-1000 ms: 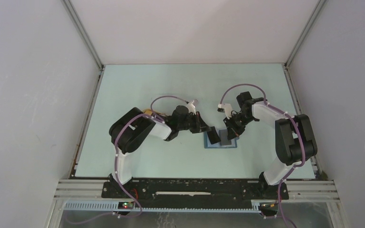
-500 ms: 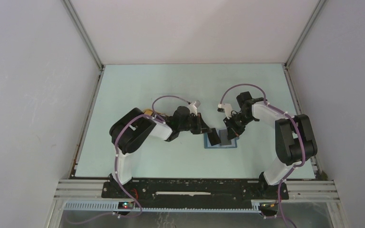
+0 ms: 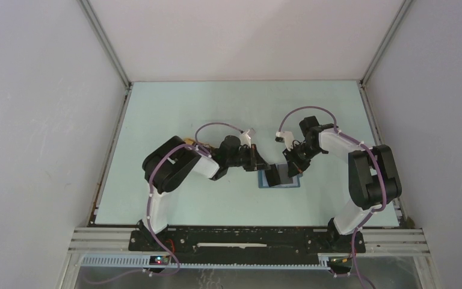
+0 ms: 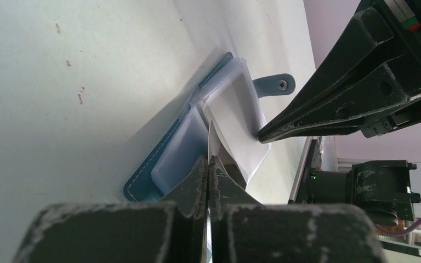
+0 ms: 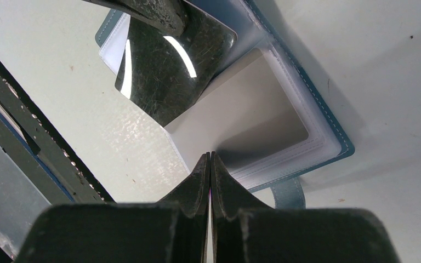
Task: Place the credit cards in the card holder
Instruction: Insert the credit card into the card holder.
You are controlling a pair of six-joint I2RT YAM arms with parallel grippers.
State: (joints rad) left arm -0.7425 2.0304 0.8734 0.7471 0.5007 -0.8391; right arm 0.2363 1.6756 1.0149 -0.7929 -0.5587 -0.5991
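Teal card holder laid open, dark credit card clamped by left gripper but not yet inserted, right gripper closed at sleeve edge.

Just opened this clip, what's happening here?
The left fingers pinch a dark card and hold it tilted over the open holder, with its lower edge at a clear sleeve. The right fingers are shut on that sleeve's edge, lifting it. Most of the card is outside the sleeve.
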